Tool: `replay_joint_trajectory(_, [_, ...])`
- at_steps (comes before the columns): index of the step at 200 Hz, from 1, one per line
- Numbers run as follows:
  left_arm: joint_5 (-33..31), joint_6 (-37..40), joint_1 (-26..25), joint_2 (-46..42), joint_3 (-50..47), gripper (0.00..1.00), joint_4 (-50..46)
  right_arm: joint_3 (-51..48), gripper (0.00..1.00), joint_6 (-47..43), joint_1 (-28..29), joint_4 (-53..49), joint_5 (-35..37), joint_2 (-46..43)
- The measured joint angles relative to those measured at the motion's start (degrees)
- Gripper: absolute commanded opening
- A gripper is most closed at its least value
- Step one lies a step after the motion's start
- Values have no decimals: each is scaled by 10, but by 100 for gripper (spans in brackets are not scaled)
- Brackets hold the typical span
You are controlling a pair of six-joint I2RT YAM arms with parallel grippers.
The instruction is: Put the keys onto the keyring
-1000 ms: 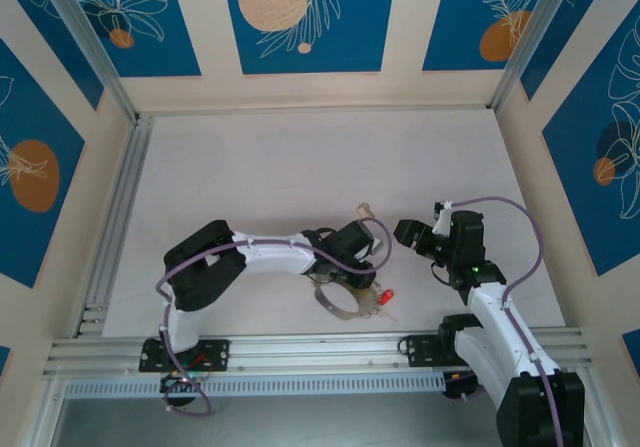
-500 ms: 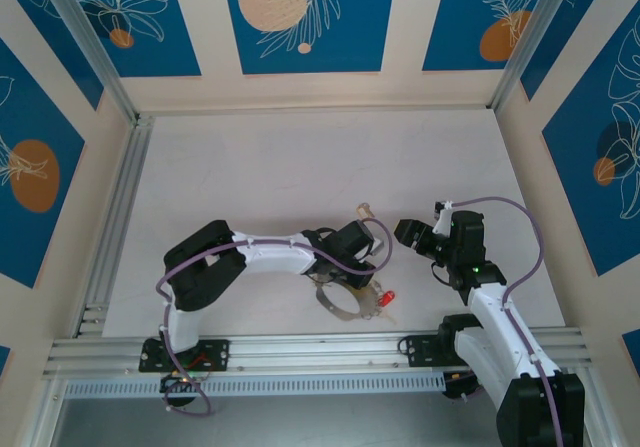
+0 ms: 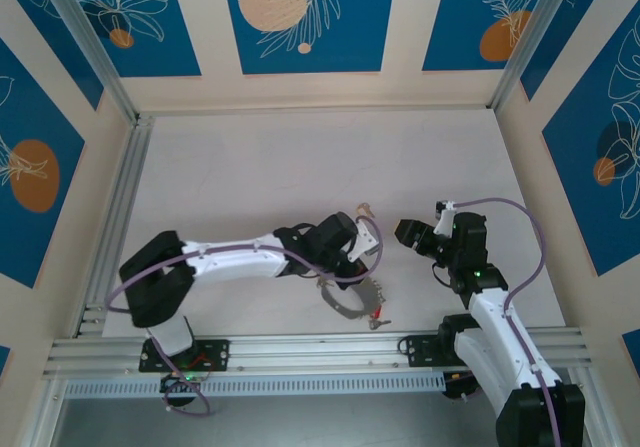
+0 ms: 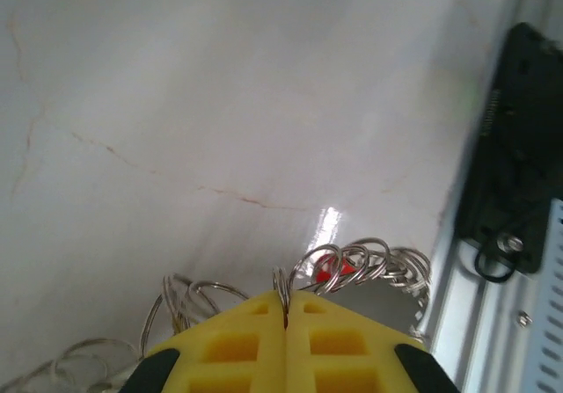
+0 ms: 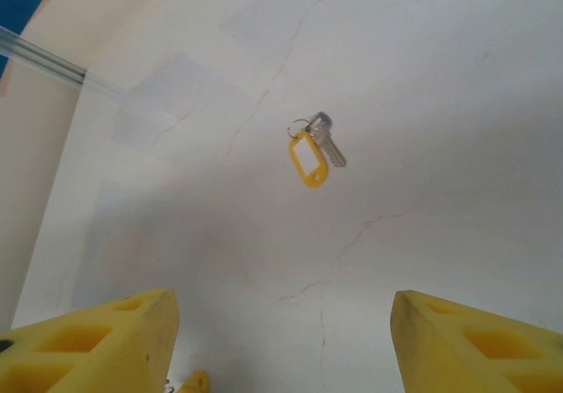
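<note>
Left pincer: closed, yellow fingers pressed flat together, a thin silver wire of the keyring pinched in the seam at the tips; positioned close to the near edge of the bench, slightly right of its middle, reaching across from the left base.

Keyring: at the near edge of the bench, just short of the aluminium rail; resting or lifted, cannot tell; little margin on the near side, open surface on the far side.

Keys: bunched on the right part of the hoop; seen from the left wrist as a row of small wire loops just beyond the fingertips, one red head among them; bench edge and rail immediately right of the bunch in that view, a black mount on the rail beyond.

Yellow-tagged key: separate from the bunch, flat on the bench, farther from the near edge than the left pincer; apart from both pincers; bare surface on all sides.

Right pincer: open, fingers well apart, raised over bare bench, aimed toward the yellow-tagged key; right of the left pincer, near but not touching.

Room for moving: far half of the bench and both far corners open; side rail along the left edge; panel walls at the far, left and right edges.
</note>
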Motion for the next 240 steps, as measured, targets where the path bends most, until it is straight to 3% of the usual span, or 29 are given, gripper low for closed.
replay_joint_trajectory(46, [31, 74, 26, -126, -71, 0, -1, -15, 58, -8, 21, 22, -46, -43])
replay_joint_trajectory(107, [58, 179, 49, -271, -94, 0, -52, -14, 52, -57, 132, 87, -140, -123])
replay_joint_trajectory(183, [68, 246, 56, -324, -81, 0, -150, 37, 36, -139, 324, 141, -169, -60])
replay_joint_trajectory(240, [79, 266, 60, -341, -69, 0, -181, 61, 27, -189, 390, 139, -159, -20])
